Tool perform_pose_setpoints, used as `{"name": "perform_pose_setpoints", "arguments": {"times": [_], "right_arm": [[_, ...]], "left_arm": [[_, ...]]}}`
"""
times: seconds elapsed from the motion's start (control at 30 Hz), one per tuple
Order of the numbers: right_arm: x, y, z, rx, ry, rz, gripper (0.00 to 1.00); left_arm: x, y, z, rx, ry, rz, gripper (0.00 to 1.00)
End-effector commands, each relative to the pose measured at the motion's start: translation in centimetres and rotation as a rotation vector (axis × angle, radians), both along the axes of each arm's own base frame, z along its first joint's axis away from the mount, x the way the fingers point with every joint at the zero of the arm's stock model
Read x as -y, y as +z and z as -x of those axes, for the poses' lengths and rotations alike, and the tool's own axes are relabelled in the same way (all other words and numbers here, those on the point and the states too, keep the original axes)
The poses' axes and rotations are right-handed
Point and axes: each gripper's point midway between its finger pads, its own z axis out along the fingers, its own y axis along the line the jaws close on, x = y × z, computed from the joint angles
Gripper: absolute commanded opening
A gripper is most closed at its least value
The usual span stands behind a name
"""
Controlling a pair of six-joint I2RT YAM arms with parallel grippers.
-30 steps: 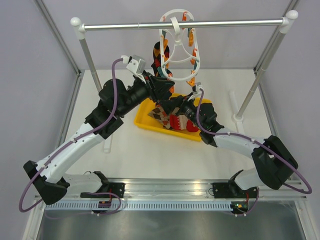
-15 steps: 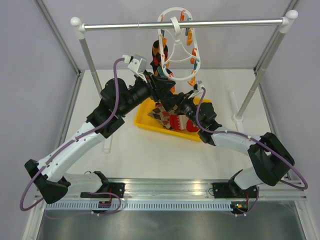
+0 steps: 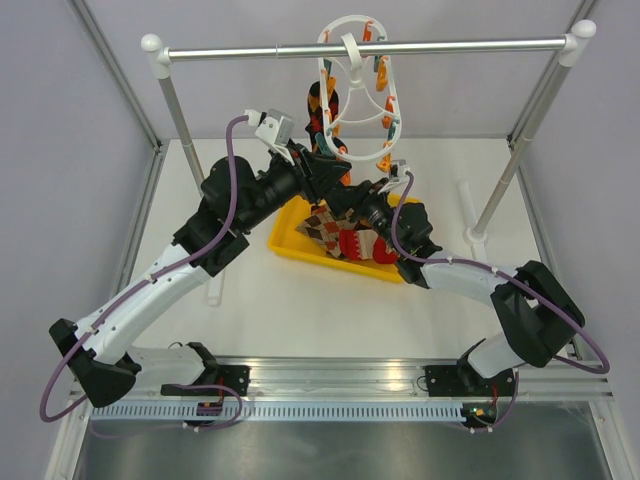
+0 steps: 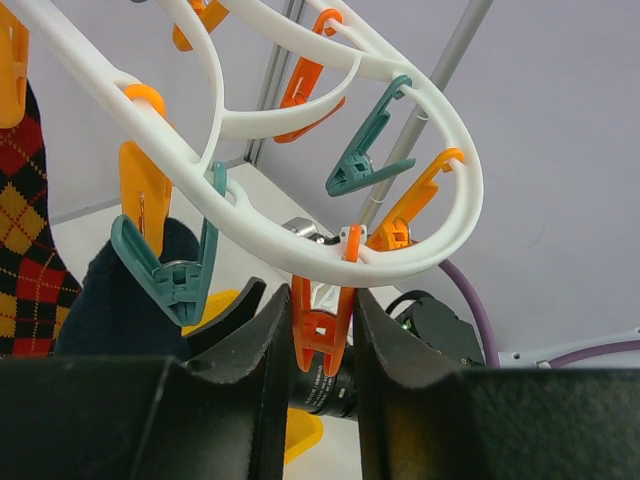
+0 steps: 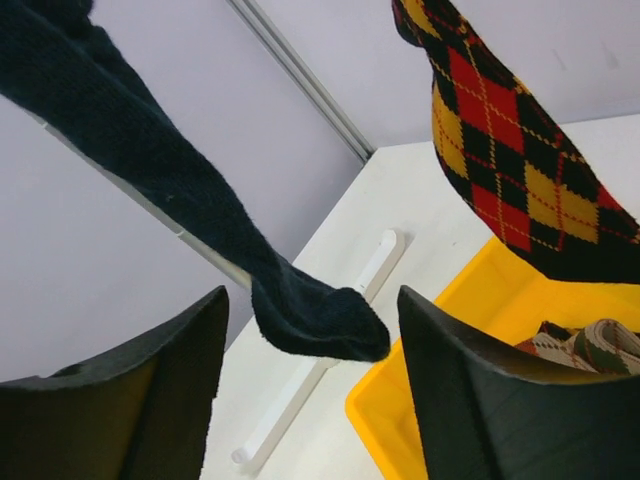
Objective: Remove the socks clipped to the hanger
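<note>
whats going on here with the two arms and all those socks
The robot is taking socks off a hanger hung on a rail. Its left end effector is pinched on an orange peg at the bottom of the ring. The right end effector is open, with the toe of a dark sock between its fingers. An argyle sock hangs from the hanger too. A yellow tray below holds a few socks.
</note>
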Motion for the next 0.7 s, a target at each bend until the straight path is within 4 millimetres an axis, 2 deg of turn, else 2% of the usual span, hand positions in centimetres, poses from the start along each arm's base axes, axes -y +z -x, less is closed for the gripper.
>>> {"name": "perform_pose_setpoints", "arguments": {"times": [0.0,0.1,0.13,0.3,0.43,0.53,0.6,0.63,0.67], "right_arm": [[0.0,4.3,0.1,0.094,0.011,-0.108,0.69],[0.0,4.6,0.5,0.097,0.021,-0.120,0.56],[0.1,4.9,0.7,0.098,0.023,-0.131,0.46],[0.4,5.9,1.4,0.107,0.039,-0.155,0.19],[1.1,6.6,2.5,0.105,0.043,-0.157,0.10],[1.8,6.3,3.1,0.082,0.032,-0.129,0.08],[2.2,6.1,3.4,0.079,0.020,-0.104,0.06],[2.7,6.6,3.6,0.083,0.005,-0.102,0.06],[2.9,5.8,3.4,0.055,-0.010,-0.075,0.06]], "left_arm": [[-0.2,2.9,0.2,0.032,0.007,0.074,0.02],[-0.1,2.7,0.0,0.026,0.009,0.073,0.02],[-0.1,2.6,-0.1,0.021,0.013,0.073,0.02],[0.0,2.0,-0.8,0.003,0.053,0.066,0.02],[-0.4,1.4,-1.7,-0.011,0.116,0.051,0.04],[-0.4,0.6,-2.2,-0.017,0.151,0.022,0.15],[-0.3,0.2,-2.0,-0.016,0.151,0.011,0.25],[-0.3,0.2,-1.9,-0.013,0.148,0.010,0.28],[-0.2,0.2,-1.7,-0.003,0.145,0.000,0.34]]}}
